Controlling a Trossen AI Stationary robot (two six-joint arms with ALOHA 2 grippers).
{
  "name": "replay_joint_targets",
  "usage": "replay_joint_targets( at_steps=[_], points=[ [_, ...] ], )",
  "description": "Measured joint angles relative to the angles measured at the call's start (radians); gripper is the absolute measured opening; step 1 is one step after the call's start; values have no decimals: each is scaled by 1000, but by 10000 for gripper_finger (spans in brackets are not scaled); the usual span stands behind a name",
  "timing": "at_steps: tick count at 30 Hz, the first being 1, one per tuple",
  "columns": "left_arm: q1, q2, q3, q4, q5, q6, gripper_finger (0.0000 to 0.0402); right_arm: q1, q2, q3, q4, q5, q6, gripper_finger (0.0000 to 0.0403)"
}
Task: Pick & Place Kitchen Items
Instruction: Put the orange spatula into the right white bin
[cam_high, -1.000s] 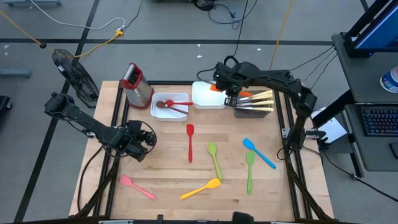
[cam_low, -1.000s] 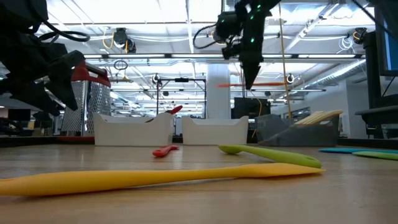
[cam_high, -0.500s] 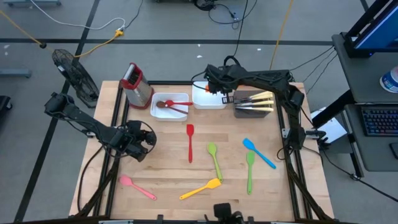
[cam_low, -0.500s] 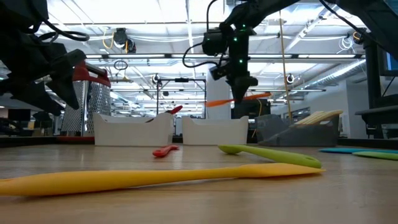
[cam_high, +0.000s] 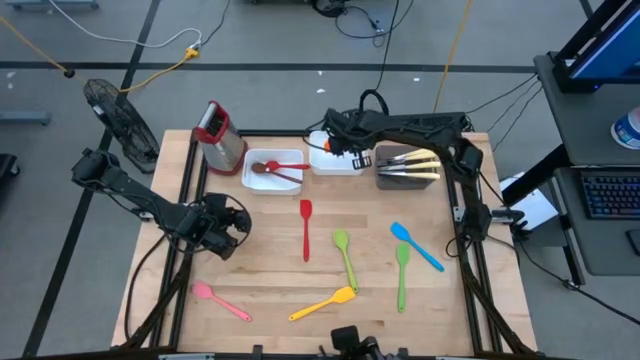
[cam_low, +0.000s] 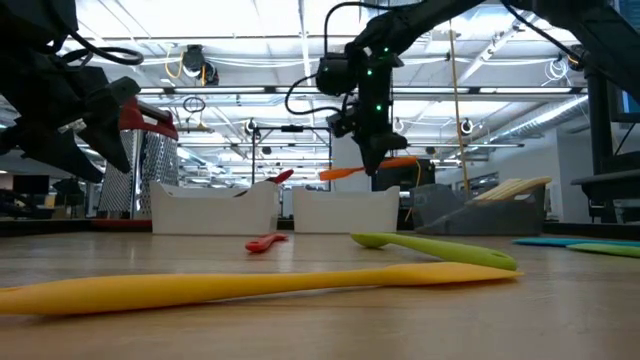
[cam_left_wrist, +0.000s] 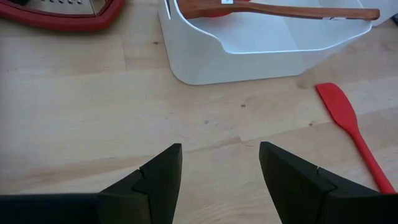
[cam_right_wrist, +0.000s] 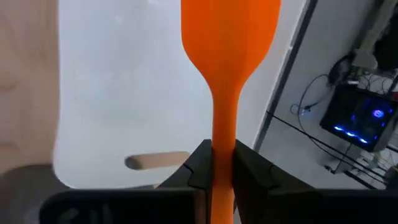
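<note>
The right claw (cam_low: 368, 165), clamped on the handle of an orange spatula (cam_low: 372, 167), hung above the empty white tray (cam_high: 333, 163) at upper centre of the desk (cam_high: 270, 260); the blade pointed away from the claw, roughly level, over the tray. A second earlier it hung further right, over the dark tray (cam_high: 407, 178). The left claw (cam_left_wrist: 219, 163), fingers apart, waited at centre left.

Right gripper (cam_right_wrist: 222, 163) clamped, left gripper (cam_left_wrist: 219, 163) agape

Grey floor (cam_high: 270, 40), black fan (cam_high: 120, 120), ceiling strip lights (cam_low: 240, 60)
</note>
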Motion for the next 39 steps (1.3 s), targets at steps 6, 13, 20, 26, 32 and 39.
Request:
replay_joint_targets(
  at_steps=[6, 13, 20, 26, 32, 39],
  points=[
    [0, 0, 0, 4, -1, 0, 220, 22, 66, 0, 35, 87, -56, 28],
    [0, 0, 0, 8, -7, 1, 220, 31, 95, 0, 60, 82, -67, 33],
    [0, 0, 0, 8, -9, 3, 220, 41, 91, 1, 123, 83, -102, 39],
    [0, 0, 0, 7, -10, 11, 220, 41, 91, 1, 166, 80, -111, 41],
    [0, 0, 0, 7, -11, 12, 219, 41, 91, 1, 176, 76, -106, 48],
    [0, 0, 0, 6, -11, 12, 219, 41, 91, 1, 196, 31, -103, 102]
  ],
)
